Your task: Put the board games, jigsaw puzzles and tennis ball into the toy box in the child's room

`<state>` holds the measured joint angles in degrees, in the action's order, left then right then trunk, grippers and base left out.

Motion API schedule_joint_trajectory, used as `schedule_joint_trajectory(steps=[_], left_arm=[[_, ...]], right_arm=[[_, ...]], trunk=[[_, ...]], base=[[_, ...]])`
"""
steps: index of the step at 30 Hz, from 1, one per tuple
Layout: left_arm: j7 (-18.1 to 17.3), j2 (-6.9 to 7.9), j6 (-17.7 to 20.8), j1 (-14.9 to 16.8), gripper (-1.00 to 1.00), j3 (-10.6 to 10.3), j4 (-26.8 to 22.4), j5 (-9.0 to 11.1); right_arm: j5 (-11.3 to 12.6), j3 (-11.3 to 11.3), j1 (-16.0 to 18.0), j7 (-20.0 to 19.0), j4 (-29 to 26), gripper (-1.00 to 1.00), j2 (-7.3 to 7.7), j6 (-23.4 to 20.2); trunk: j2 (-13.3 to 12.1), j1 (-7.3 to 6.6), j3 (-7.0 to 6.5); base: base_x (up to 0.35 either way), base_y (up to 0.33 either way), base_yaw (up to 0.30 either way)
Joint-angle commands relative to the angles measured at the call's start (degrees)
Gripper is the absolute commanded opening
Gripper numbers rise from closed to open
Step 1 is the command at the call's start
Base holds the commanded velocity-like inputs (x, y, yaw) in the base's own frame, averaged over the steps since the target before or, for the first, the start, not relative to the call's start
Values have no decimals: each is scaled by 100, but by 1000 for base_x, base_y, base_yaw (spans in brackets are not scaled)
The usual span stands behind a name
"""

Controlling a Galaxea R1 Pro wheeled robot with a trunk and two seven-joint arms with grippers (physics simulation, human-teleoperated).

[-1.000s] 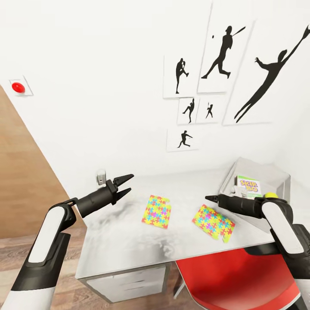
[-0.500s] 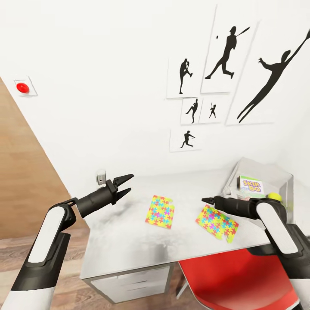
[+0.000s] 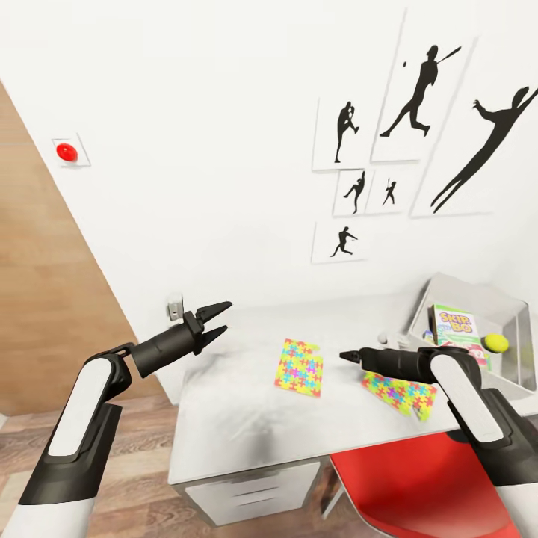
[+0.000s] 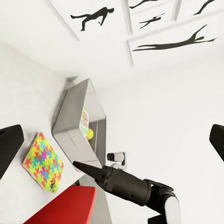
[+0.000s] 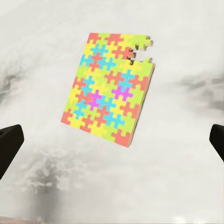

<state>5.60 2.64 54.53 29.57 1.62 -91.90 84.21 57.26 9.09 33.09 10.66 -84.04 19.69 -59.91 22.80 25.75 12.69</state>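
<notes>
two jigsaw puzzles (image 3: 300, 366) (image 3: 400, 394) lie loose on the surface (image 3: 246, 426), one board game (image 3: 456, 326) and tennis ball (image 3: 495, 343) already in the toy box (image 3: 447, 293), my left fingers (image 3: 214, 320) and right fingers (image 5: 9, 142) spread, holding nothing.

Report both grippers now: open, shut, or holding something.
Left gripper: open, holding nothing, in the air near the table's left end.
Right gripper: open and empty by its wrist view, above the table facing a jigsaw puzzle.

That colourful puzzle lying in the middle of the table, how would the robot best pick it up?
The jigsaw puzzle lies flat and thin on the table, so probably from above: the right end effector, fingers astride one long edge, pinching across its narrow width.
</notes>
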Motion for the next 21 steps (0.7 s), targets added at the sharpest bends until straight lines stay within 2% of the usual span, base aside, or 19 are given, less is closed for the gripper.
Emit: schedule_joint_trajectory(steps=[1, 7, 12, 15, 16, 21], left_arm=[[59, 0, 23, 5, 100, 5, -4, 60], [62, 0, 23, 5, 100, 5, -9, 60], [65, -2, 23, 5, 100, 5, -11, 60], [70, -7, 23, 4, 100, 5, -11, 60], [70, -7, 23, 4, 100, 5, -11, 60], [77, -13, 18, 3, 100, 1, -12, 60]], right_arm=[[59, 10, 7, 60, -5, 100, 5, -9], [61, 28, 186, 58, 338, 100, 5, -9], [61, 40, 452, 54, 890, 100, 0, -9], [59, 44, 806, 40, 1523, 100, -35, -9], [59, 44, 806, 40, 1523, 100, -35, -9], [58, 56, 1443, 7, 2588, 100, -138, -9]], trunk=[[12, 3, 14], [12, 3, 50], [12, 3, 91], [12, 3, 117], [12, 3, 126], [12, 3, 172]], base=[[0, 73, 0], [0, 37, 0], [0, 13, 0], [0, 6, 0], [0, 5, 0], [0, 3, 0]])
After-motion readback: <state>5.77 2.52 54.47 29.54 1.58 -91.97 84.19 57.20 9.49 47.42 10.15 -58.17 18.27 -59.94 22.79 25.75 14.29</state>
